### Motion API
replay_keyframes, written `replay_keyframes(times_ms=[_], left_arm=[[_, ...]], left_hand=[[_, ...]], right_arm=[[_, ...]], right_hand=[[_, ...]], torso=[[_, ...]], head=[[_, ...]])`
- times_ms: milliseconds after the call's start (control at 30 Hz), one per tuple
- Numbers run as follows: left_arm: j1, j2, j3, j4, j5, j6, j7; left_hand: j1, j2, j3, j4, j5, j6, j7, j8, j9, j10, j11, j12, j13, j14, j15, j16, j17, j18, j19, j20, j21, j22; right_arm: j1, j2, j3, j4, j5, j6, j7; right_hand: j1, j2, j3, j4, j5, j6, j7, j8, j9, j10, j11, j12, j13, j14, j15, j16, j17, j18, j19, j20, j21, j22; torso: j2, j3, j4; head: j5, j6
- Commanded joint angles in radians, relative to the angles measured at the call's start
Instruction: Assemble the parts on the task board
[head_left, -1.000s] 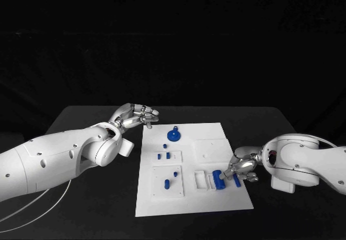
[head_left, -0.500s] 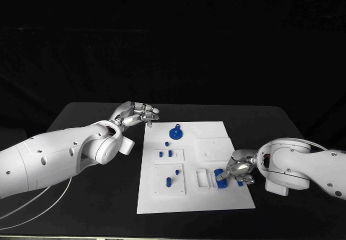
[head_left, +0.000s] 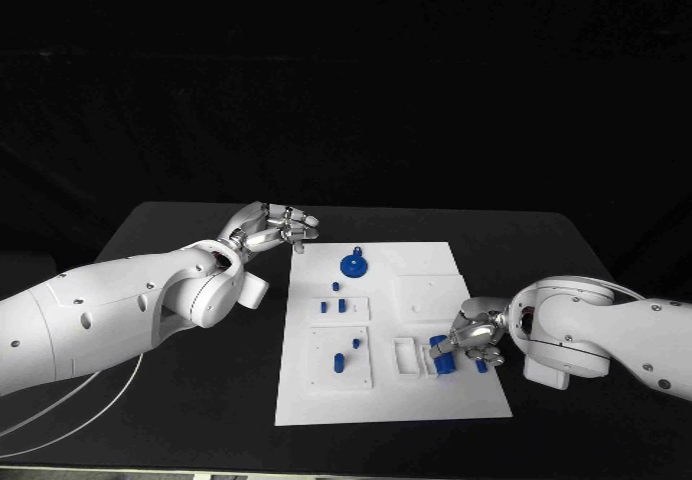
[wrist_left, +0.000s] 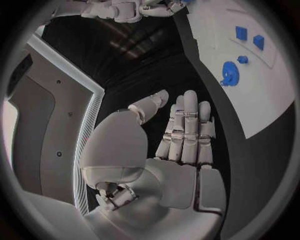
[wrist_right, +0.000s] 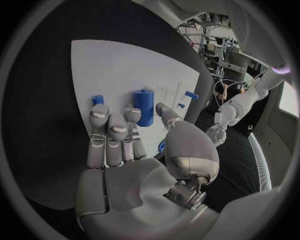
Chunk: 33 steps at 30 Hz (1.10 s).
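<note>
The white task board (head_left: 389, 390) lies in the middle of the black bench (head_left: 173, 400). A blue gear-like part (head_left: 352, 266) sits near its far edge, and small blue parts (head_left: 335, 308) stand in the raised white blocks below it. A blue cylinder (head_left: 443, 360) lies beside a white holder at the near right. The right hand (head_left: 476, 342) hovers beside it, fingers (wrist_right: 109, 135) bent, holding nothing. The left hand (head_left: 270, 229) hangs off the board's far left corner, its fingers loosely extended and empty.

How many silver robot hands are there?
2. The left hand is beside the task board's far left corner; the right hand is at its right edge, by a blue cylinder.
</note>
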Motion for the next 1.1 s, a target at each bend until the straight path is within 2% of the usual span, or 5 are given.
replay_keyframes(times_ms=[33, 367, 733, 900, 1100], left_arm=[[0.0, 0.0, 0.001, 0.003, 0.007, 0.011, 0.007], [0.0, -0.002, 0.001, 0.002, 0.007, 0.012, 0.007], [0.0, -0.001, 0.001, -0.001, 0.007, 0.011, 0.006], [0.0, -0.002, 0.001, -0.001, 0.007, 0.009, 0.006], [0.0, 0.0, 0.001, -0.003, 0.007, 0.01, 0.006]], left_hand=[[-0.009, -0.001, -0.002, 0.004, -0.006, -0.008, -0.002, 0.006, -0.001, -0.008, 0.0, -0.007, 0.001, 0.007, 0.002, -0.005, 0.001, -0.002, 0.006, -0.036, -0.006, 0.002], [-0.008, -0.001, -0.001, 0.005, -0.006, -0.008, -0.002, 0.006, -0.001, -0.008, 0.0, -0.007, 0.001, 0.007, 0.002, -0.005, 0.002, -0.001, 0.006, -0.036, -0.006, 0.002], [-0.008, -0.001, -0.001, 0.005, -0.006, -0.008, -0.002, 0.006, -0.001, -0.008, 0.0, -0.007, 0.001, 0.007, 0.002, -0.006, 0.003, -0.001, 0.006, -0.036, -0.006, 0.002], [-0.008, -0.001, -0.001, 0.005, -0.005, -0.008, -0.002, 0.006, -0.001, -0.008, 0.0, -0.007, 0.001, 0.008, 0.002, -0.006, 0.003, -0.001, 0.006, -0.036, -0.006, 0.002], [-0.009, -0.001, -0.001, 0.006, -0.005, -0.01, -0.002, 0.006, -0.002, -0.009, 0.0, -0.007, 0.001, 0.008, 0.002, -0.006, 0.004, -0.001, 0.006, -0.036, -0.006, 0.003]], right_arm=[[-0.016, 0.01, -0.008, 0.0, 0.003, 0.007, -0.005], [-0.018, 0.01, -0.007, 0.002, -0.002, -0.001, -0.003], [-0.017, -0.014, -0.007, 0.019, 0.008, -0.026, 0.011], [-0.005, -0.027, -0.007, 0.031, 0.012, -0.038, 0.016], [0.015, -0.042, -0.007, 0.04, 0.035, -0.045, 0.022]], right_hand=[[-0.004, -0.004, 0.003, -0.008, -0.005, -0.002, 0.006, -0.01, -0.054, -0.011, 0.0, 0.006, 0.002, 0.005, 0.002, -0.006, 0.001, 0.053, -0.004, -0.005, 0.005, 0.016], [0.007, 0.016, 0.011, -0.025, 0.009, 0.006, 0.006, -0.012, -0.053, -0.012, 0.0, 0.009, 0.004, 0.006, 0.002, -0.008, 0.006, 0.053, -0.004, -0.004, 0.008, 0.017], [0.01, 0.053, 0.039, -0.036, -0.002, 0.033, 0.001, -0.008, -0.049, -0.009, -0.004, 0.011, 0.003, 0.009, -0.001, -0.012, 0.012, 0.053, -0.003, 0.002, 0.013, 0.017], [0.008, 0.066, 0.059, -0.039, -0.023, 0.039, 0.0, -0.013, -0.053, -0.007, -0.005, 0.01, 0.0, 0.011, -0.002, -0.016, 0.015, 0.053, -0.005, 0.006, 0.015, 0.017], [0.0, 0.066, 0.067, -0.036, -0.029, 0.045, -0.001, -0.014, -0.056, -0.006, -0.005, 0.01, -0.002, 0.012, -0.002, -0.018, 0.016, 0.053, -0.005, 0.009, 0.016, 0.017]], torso=[[0.001, -0.0004, -0.001], [0.001, -0.0008, -0.0002], [0.002, 0.0002, -0.0012], [0.002, 0.0001, -0.0014], [0.002, -0.0005, -0.0014]], head=[[0.001, -0.002], [0.0, -0.004], [0.001, -0.003], [0.001, -0.003], [0.0, -0.003]])
